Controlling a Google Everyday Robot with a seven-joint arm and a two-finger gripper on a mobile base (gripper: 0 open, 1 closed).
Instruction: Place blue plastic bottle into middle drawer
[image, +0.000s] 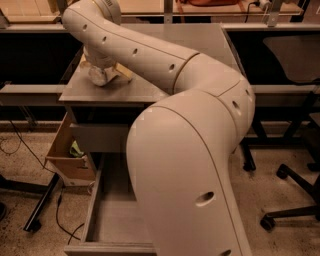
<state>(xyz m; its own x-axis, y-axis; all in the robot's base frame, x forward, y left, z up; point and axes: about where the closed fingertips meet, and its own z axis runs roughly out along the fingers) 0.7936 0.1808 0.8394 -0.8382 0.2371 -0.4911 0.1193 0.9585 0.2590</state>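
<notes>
Arm (190, 150) arched far left, tool (101, 64) pointing down beneath wrist

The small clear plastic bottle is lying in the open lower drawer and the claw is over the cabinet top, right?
Not quite. In the camera view the small clear ribbed plastic bottle lies on the grey cabinet top, beneath the claw at its left end. The wide grey lower drawer is open, with no bottle showing in it.

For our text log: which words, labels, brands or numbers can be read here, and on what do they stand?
No text can be read.
Label on the bottle: illegible; the gripper sits over it on the cabinet top, left side.
Dark mark at the wrist of the arm: illegible.
</notes>
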